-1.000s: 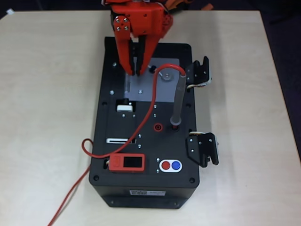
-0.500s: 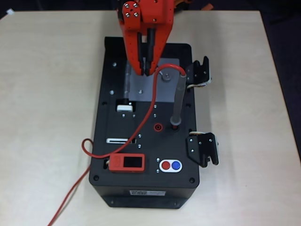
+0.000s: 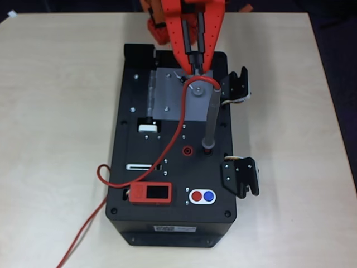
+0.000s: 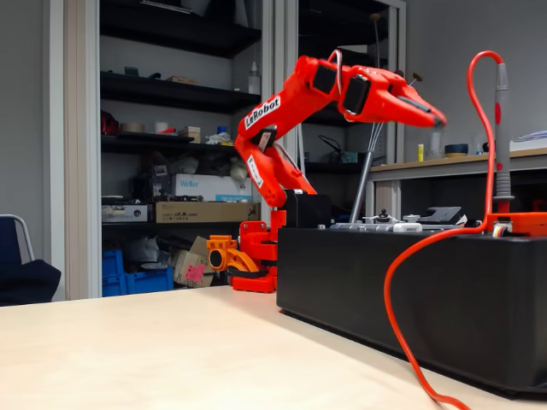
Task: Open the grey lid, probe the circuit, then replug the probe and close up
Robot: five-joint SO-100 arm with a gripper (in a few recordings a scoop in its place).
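Observation:
The grey lid (image 3: 167, 99) lies flat and closed on the black box (image 3: 167, 226), with its round knob (image 3: 196, 93) near its right edge. The circuit is hidden under it. Upright in a socket in front of the lid stands the probe (image 3: 211, 118), a slim grey rod, also seen in the fixed view (image 4: 502, 137). Its red wire (image 3: 167, 152) loops over the lid and runs off the box to the lower left. My red gripper (image 3: 196, 69) hangs shut over the lid's far edge, just behind the knob. In the fixed view my gripper (image 4: 436, 115) is well above the box top, holding nothing.
An orange-red display module (image 3: 150, 193) and a red and blue button pair (image 3: 202, 196) sit on the box's near end. Two black latches (image 3: 240, 87) (image 3: 241, 176) stick out on its right side. The wire trails across the bare wooden table (image 3: 56, 111) at lower left.
My gripper has swung right, from over the lid's left hinge side to above the knob. Its fingers have stayed shut. Lid and probe have not moved.

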